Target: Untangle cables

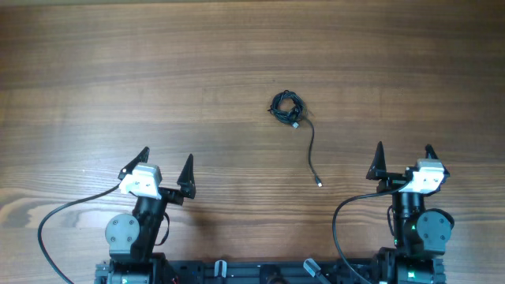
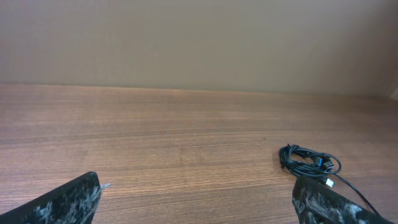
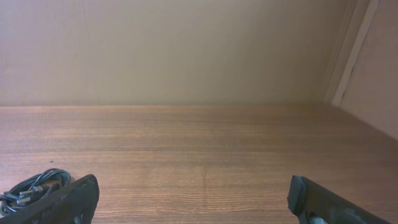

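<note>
- Black cable [image 1: 286, 107]: a small tangled coil lying on the wooden table [image 1: 118, 79], right of centre. It is ahead of both my arms and nearer the right one.
- Loose end [image 1: 312, 154]: one strand leaves the coil and runs back toward my base. It ends in a small pale connector [image 1: 319, 184], which lies well apart from both pincers.
- Left pincer [image 1: 166, 158]: spread wide, with nothing between its fingers [image 2: 68, 199]. The arm is folded back near the table's near edge, and the pincer points forward over the bare wood. In the left wrist view the coil sits to the lower right, just beyond my right-hand finger and touching nothing of mine.
- Right pincer [image 1: 404, 150]: also spread wide and holding nothing. This arm is likewise drawn back close to its base, with the pincer aimed straight ahead. In the right wrist view the coil shows at the lower left, partly hidden behind my left-hand finger [image 3: 74, 199].
- Both pincers stand short of the cable, one on either side of its loose end.
</note>
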`<action>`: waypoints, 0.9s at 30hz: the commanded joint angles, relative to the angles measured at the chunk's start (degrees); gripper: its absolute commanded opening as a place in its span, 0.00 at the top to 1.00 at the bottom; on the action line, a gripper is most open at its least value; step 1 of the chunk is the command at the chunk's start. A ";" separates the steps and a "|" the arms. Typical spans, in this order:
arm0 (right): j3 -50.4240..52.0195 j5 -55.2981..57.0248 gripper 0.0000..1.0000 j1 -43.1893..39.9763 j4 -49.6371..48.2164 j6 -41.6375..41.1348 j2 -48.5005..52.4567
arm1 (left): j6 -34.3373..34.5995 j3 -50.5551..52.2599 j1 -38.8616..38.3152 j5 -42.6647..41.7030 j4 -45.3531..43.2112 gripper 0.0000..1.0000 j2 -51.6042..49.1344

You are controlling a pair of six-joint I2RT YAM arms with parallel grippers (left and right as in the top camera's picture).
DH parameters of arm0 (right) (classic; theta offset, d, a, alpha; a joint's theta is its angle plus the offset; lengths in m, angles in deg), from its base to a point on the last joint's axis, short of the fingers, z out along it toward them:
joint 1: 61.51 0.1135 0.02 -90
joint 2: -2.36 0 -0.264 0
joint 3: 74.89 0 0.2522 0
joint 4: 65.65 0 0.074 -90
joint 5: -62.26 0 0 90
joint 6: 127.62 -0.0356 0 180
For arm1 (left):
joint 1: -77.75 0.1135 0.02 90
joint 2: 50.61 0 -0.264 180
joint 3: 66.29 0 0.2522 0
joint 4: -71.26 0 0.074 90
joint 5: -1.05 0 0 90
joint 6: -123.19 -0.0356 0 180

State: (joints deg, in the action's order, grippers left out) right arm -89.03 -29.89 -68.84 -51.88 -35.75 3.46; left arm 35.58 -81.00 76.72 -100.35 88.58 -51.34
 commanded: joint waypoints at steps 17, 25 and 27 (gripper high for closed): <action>0.09 -0.90 0.00 -0.24 -0.09 1.11 -0.13 | -0.68 0.57 -0.24 0.55 -0.15 0.00 0.02; 0.09 -0.90 0.00 -0.24 -0.09 1.11 -0.13 | -0.70 0.57 -0.24 0.55 -0.15 0.00 0.02; 0.09 -0.90 0.00 -0.24 -0.09 1.11 -0.13 | -1.38 0.57 -0.20 4.07 -0.42 0.00 0.02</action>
State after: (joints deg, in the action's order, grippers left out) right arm -89.03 -29.89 -68.84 -51.88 -35.75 3.46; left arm 35.58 -81.00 76.72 -100.29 88.58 -51.34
